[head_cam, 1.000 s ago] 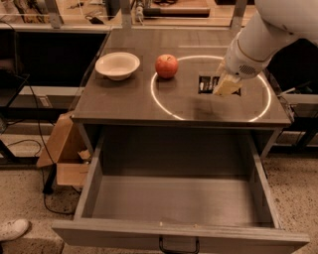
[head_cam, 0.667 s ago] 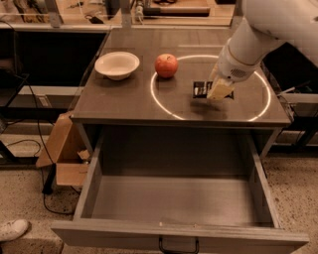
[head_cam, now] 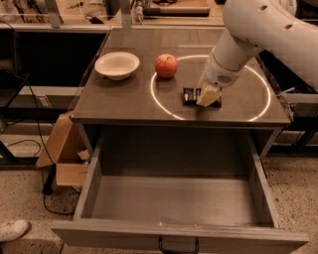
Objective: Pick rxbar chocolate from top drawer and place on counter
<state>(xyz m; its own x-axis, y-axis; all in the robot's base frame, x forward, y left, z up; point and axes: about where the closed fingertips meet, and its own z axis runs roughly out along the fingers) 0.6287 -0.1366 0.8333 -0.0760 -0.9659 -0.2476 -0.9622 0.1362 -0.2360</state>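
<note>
The rxbar chocolate [head_cam: 190, 95], a small black wrapper with white lettering, is low over the counter [head_cam: 124, 101], inside the bright ring of light; I cannot tell if it touches the surface. My gripper [head_cam: 207, 95] is at the bar's right end, shut on it and covering that end. The white arm [head_cam: 258, 30] comes down from the upper right. The top drawer [head_cam: 174, 234] is pulled fully open below the counter's front edge, and nothing shows inside it. Its dark handle [head_cam: 178, 245] is at the bottom edge of the view.
A red apple [head_cam: 166, 65] and a white bowl [head_cam: 117, 65] stand on the counter, left of the gripper. A cardboard box [head_cam: 67, 154] and cables lie on the floor at left. A shoe [head_cam: 12, 230] is at the bottom left. A pale wooden workbench [head_cam: 171, 7] stands behind.
My gripper has moved left and toward the counter's front edge, carrying the rxbar chocolate with it. The apple, bowl and drawer have not moved.
</note>
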